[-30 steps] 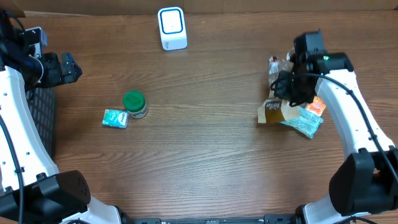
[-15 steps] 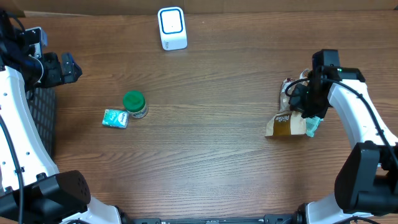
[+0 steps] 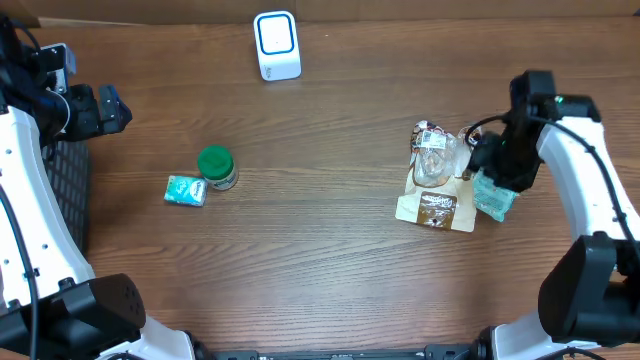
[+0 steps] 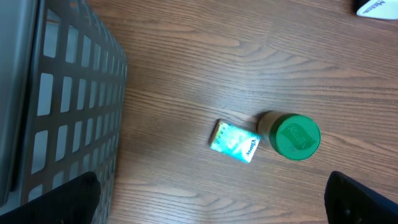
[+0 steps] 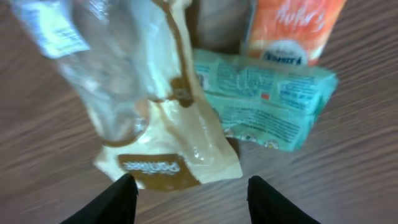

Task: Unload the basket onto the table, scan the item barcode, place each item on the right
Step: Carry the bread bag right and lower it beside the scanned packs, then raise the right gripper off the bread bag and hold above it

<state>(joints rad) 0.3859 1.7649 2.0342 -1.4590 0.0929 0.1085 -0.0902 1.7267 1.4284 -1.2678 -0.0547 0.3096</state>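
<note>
The white barcode scanner (image 3: 277, 45) stands at the table's far edge. A clear bag with a brown label (image 3: 437, 190) lies flat on the wood at the right; the right wrist view shows its label (image 5: 152, 168) just beyond my fingertips. My right gripper (image 3: 487, 158) (image 5: 194, 200) hovers over the bag's right edge, open, with nothing between its fingers. A teal packet (image 5: 267, 102) and an orange packet (image 5: 292, 28) lie beside the bag. My left gripper (image 3: 115, 108) (image 4: 214, 205) stands wide open and empty, high at the far left.
A green-lidded jar (image 3: 216, 167) (image 4: 295, 135) and a small teal packet (image 3: 185, 190) (image 4: 235, 142) sit left of centre. A dark mesh basket (image 4: 62, 93) stands at the left edge, below my left gripper.
My right gripper has opened and let go of the bag. The bag now lies spread on the table left of the gripper. The left arm has not moved.
</note>
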